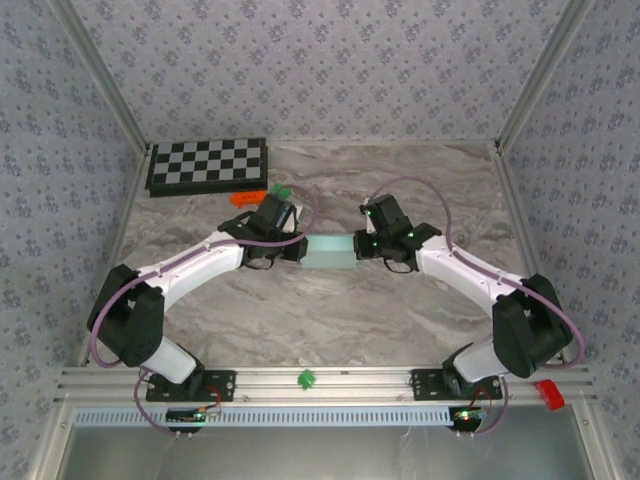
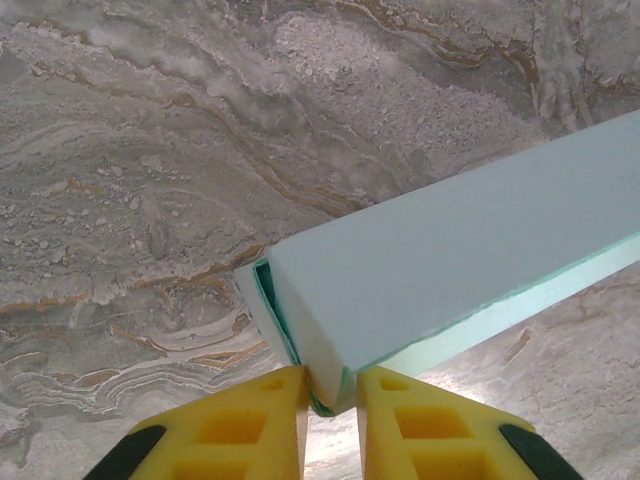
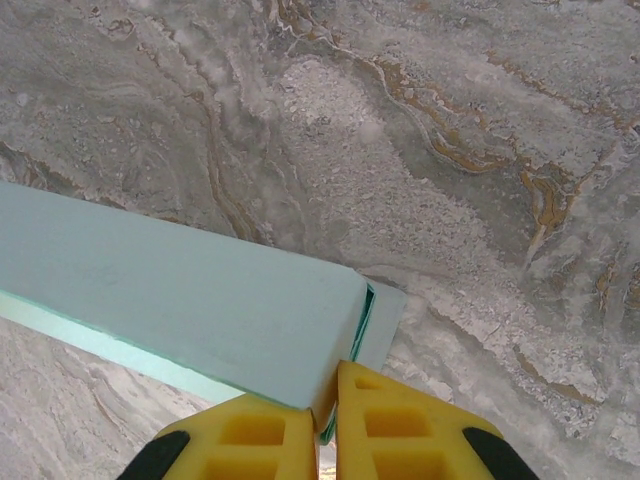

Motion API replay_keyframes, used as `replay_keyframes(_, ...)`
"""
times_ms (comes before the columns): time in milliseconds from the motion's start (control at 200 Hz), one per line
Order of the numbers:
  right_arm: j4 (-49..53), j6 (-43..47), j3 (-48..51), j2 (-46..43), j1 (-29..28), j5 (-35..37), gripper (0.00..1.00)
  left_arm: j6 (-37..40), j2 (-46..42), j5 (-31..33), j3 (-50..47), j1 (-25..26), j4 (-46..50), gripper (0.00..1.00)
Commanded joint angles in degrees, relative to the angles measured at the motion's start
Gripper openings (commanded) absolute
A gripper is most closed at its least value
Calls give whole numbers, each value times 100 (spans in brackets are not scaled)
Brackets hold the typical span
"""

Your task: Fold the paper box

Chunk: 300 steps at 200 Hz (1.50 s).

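the pale mint-blue rectangular card box [image 1: 328, 250] is clamped endwise. left gripper [image 2: 332, 385] closed at 9 o'clock, right gripper [image 3: 326, 402] at 3 o'clock.

Centre of table [image 1: 400, 320]: paper box [image 1: 328, 252] lying crosswise; left gripper [image 1: 298, 249] at its left end; right gripper [image 1: 358, 247] at its right end; checkerboard [image 1: 207, 165] in far-left corner.
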State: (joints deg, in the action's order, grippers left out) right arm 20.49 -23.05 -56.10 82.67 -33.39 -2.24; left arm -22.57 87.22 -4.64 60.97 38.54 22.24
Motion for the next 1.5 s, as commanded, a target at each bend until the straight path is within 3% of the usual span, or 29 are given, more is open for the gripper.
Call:
replay_keyframes(0,741,66,3,258,-118,-146,12,50,-33,-23,219,50,174,22)
replay_keyframes(425,790,68,-46,352,-142,-123,12,172,-566,16,-7,48,49,31)
replay_keyframes(785,842,98,-123,429,-181,-101,13,26,-994,69,-155,-51,-260,34)
replay_keyframes(1119,870,116,-169,458,-221,-66,13,-529,-403,91,292,-375,-29,44)
replay_keyframes(1494,933,132,-192,443,-228,-26,13,-522,44,-189,470,-377,209,42)
